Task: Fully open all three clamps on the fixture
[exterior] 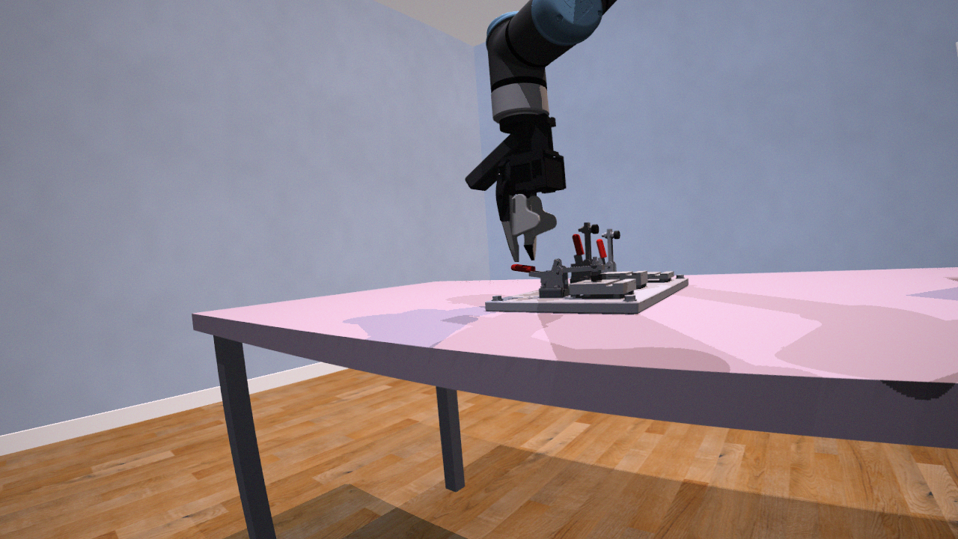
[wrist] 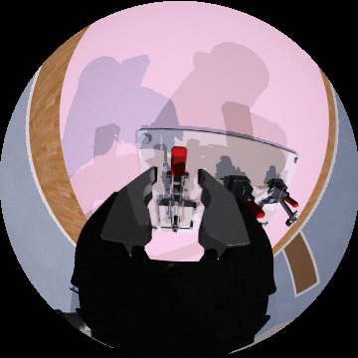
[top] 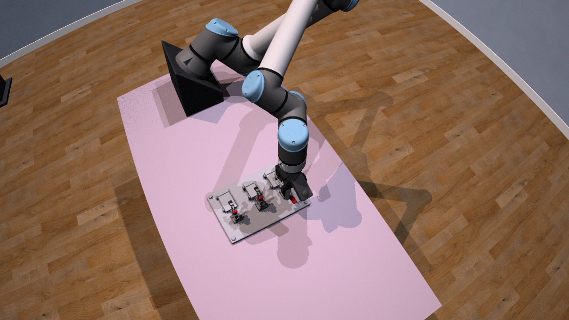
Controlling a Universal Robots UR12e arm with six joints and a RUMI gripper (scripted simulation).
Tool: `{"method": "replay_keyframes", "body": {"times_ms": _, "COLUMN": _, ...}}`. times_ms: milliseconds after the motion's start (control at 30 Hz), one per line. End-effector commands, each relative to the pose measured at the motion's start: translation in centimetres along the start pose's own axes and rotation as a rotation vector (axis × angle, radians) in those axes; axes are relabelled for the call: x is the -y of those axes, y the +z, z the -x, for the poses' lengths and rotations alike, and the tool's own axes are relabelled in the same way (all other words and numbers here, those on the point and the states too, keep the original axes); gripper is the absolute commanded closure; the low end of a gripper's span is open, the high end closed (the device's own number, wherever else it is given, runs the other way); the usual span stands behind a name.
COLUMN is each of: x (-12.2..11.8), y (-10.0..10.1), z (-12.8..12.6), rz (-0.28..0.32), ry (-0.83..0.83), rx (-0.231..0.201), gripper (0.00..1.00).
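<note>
The grey fixture plate (top: 238, 232) (exterior: 569, 306) (wrist: 209, 144) lies on the pink table (top: 178, 159) (exterior: 402, 314). It carries three toggle clamps with red handles. The right clamp's handle (top: 292, 200) (exterior: 522, 268) (wrist: 179, 160) lies flat and points off the plate's edge. The middle clamp's handle (top: 260, 198) (exterior: 577, 244) (wrist: 255, 208) and the left clamp's handle (top: 234, 211) (exterior: 600, 249) (wrist: 290, 201) stand raised. Flat grey parts (top: 224, 195) (exterior: 602, 287) sit on the plate behind the clamps. My gripper (top: 286, 194) (exterior: 522, 254) (wrist: 177, 169) points down just above the flat handle, fingers slightly apart and empty.
The arm's black wedge base (top: 190, 87) stands at the table's far end. The table's edge runs close to the plate on the right clamp's side. Wooden floor surrounds the table.
</note>
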State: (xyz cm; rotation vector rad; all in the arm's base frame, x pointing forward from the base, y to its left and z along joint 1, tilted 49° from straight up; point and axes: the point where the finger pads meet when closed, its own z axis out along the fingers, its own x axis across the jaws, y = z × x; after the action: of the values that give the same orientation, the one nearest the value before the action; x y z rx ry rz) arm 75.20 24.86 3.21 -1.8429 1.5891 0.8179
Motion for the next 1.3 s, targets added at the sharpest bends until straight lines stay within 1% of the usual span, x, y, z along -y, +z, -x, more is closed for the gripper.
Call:
{"method": "replay_keyframes", "body": {"times_ms": 0, "x": 0.1, "y": 0.2, "z": 0.0, "rz": 0.000, "ry": -0.001, "rx": 0.000, "gripper": 0.72}}
{"method": "replay_keyframes", "body": {"times_ms": 800, "x": 0.2, "y": 0.1, "z": 0.1, "rz": -0.001, "ry": -0.004, "rx": -0.001, "gripper": 0.72}}
{"method": "replay_keyframes", "body": {"times_ms": 1167, "x": -0.1, "y": 2.2, "z": 0.0, "rz": 0.003, "ry": 0.001, "rx": 0.002, "gripper": 0.72}}
{"method": "replay_keyframes", "body": {"times_ms": 1267, "x": -0.1, "y": 2.4, "z": 0.0, "rz": 0.003, "ry": 0.001, "rx": 0.002, "gripper": 0.72}}
